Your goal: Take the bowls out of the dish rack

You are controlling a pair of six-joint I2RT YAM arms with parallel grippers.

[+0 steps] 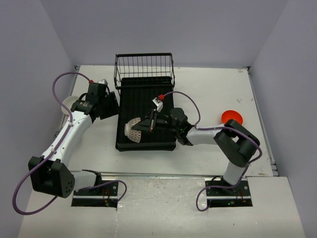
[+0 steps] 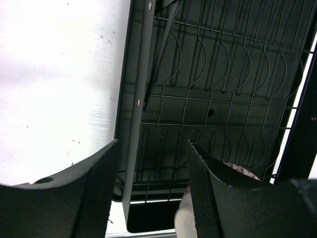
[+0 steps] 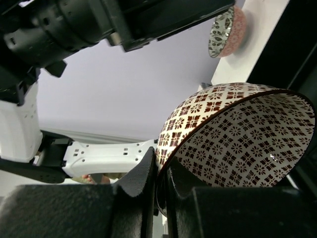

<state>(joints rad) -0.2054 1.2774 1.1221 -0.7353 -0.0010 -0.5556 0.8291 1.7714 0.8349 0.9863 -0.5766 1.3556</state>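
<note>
The black dish rack [image 1: 163, 101] lies mid-table, its wire basket [image 1: 143, 69] at the far end. My right gripper [image 1: 147, 125] is shut on the rim of a white bowl with a brown pattern [image 1: 132, 130] and holds it tilted over the rack's near left corner. In the right wrist view the fingers [image 3: 148, 171] pinch the bowl's rim [image 3: 237, 134]. My left gripper [image 1: 111, 106] is open and empty at the rack's left edge. In the left wrist view [image 2: 151, 163] its jaws straddle the rack's rim [image 2: 136, 99].
An orange bowl [image 1: 231, 117] sits on the table to the right of the rack. Another bowl [image 1: 68, 102] sits at the far left, partly behind my left arm; it also shows in the right wrist view [image 3: 225, 32]. Grey walls enclose the table.
</note>
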